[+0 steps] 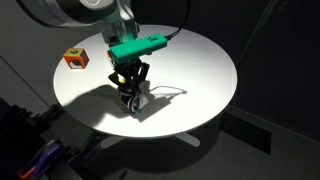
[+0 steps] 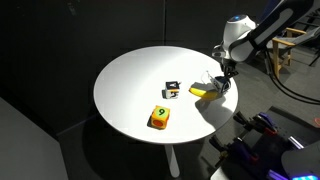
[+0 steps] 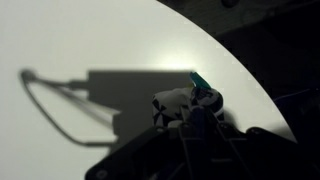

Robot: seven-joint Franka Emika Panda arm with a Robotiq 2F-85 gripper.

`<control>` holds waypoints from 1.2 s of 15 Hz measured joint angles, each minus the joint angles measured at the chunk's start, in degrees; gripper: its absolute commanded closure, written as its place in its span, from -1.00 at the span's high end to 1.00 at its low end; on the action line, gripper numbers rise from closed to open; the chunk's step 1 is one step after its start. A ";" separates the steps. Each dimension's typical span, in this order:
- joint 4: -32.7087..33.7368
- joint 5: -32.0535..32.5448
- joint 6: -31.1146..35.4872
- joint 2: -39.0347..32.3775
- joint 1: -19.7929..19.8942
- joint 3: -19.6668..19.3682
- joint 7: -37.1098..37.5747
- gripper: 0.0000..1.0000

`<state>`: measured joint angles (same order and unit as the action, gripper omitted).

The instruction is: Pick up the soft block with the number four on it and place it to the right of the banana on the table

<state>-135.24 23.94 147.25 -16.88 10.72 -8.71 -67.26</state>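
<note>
Pincer [image 1: 132, 92]: mine, fingers closed partway on the soft block with the number four [image 3: 177, 103], low at the table [image 1: 200, 70].
Block spot: just right of the banana [image 2: 204, 91], near table edge.
Orange-red cube [image 2: 159, 119]: well apart, nearer.
Dark cube [image 2: 172, 90]: left of banana.

Dim room, bright table [image 1: 200, 60] — hard shadows (wrist view murky).

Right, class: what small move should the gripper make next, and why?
Probably open the gripper: it seems to hold the small soft block with light-blue edges low over the round white table, beside the yellow curved banana.
</note>
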 measured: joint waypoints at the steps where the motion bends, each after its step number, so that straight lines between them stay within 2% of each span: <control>1: 0.04 0.00 0.09 -0.35 0.01 -0.19 0.00 -0.89; 2: 0.09 0.00 0.14 -0.70 0.01 -0.36 0.00 -0.78; 3: 0.14 0.00 0.18 -1.03 0.01 -0.48 0.00 -0.20; 4: 0.19 0.00 0.23 -1.31 0.01 -0.56 0.00 -0.19; 5: 0.22 0.00 0.36 -1.51 0.01 -0.62 0.01 -0.06; 12: 0.22 0.00 1.95 -1.80 0.01 -0.66 0.01 1.00; 18: 0.25 0.00 2.27 -1.79 -0.26 -0.62 0.35 1.00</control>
<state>-134.99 23.95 149.52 -18.67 10.46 -9.33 -66.91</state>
